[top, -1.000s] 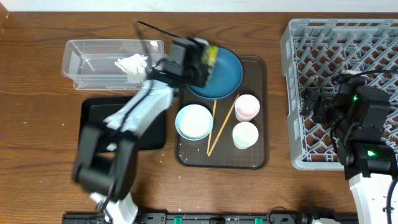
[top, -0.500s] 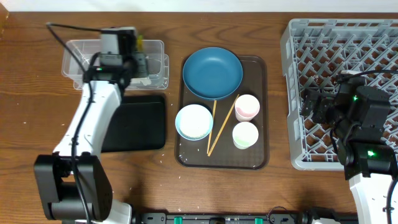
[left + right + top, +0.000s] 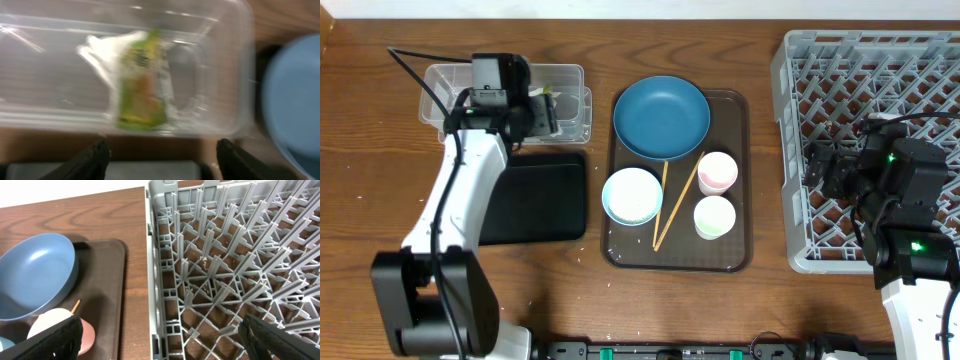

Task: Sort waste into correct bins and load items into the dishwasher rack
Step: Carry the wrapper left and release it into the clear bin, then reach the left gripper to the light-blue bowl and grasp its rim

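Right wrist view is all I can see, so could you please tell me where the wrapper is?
Observer: The wrapper lies inside the clear tub.
Operator: Is the left end effector gripping it?
Observer: No, the left end effector is open, above the tub.
Operator: What sits on the serving tray besides the plate?
Observer: The bowl, two cups and both chopsticks.

Left arm (image 3: pixel 460 190) stretches forward, right arm (image 3: pixel 905 190) reaches over the grey rack, both jaws apart.
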You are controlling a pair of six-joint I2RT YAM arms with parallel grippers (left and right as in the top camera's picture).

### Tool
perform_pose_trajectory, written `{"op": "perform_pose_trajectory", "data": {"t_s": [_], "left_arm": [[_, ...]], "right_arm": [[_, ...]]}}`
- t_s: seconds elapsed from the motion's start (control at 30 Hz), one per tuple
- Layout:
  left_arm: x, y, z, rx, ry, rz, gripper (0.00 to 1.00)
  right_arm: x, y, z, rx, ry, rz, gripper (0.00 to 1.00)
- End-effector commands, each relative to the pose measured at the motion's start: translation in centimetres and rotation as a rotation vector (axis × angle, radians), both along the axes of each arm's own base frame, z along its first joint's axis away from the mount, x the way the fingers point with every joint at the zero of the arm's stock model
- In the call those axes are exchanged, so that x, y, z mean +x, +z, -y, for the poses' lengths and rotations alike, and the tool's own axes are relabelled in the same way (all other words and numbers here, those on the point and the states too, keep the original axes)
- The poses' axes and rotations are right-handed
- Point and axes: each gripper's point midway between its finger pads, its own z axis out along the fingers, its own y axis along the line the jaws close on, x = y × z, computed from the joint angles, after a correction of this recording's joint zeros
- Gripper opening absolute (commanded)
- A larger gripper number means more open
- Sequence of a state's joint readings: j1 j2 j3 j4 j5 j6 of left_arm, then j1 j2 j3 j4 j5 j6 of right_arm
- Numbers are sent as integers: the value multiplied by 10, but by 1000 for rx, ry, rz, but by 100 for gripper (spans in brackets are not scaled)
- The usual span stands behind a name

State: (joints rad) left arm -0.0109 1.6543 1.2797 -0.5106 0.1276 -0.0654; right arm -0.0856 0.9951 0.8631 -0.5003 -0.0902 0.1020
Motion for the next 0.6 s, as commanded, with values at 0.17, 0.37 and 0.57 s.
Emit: {"op": "perform_pose_trajectory", "data": {"t_s": [0.17, 0.37, 0.57], "left_arm": [[-56, -5, 106, -161, -220, -160, 77], [-89, -32, 166, -132, -384, -251, 77], [-116, -65, 207, -85, -501, -340, 77]], "right_arm": [[2, 9, -7, -1, 26, 18, 99], [1, 7, -7, 0, 26, 11, 99], [1, 7, -7, 0, 26, 11, 99]]}}
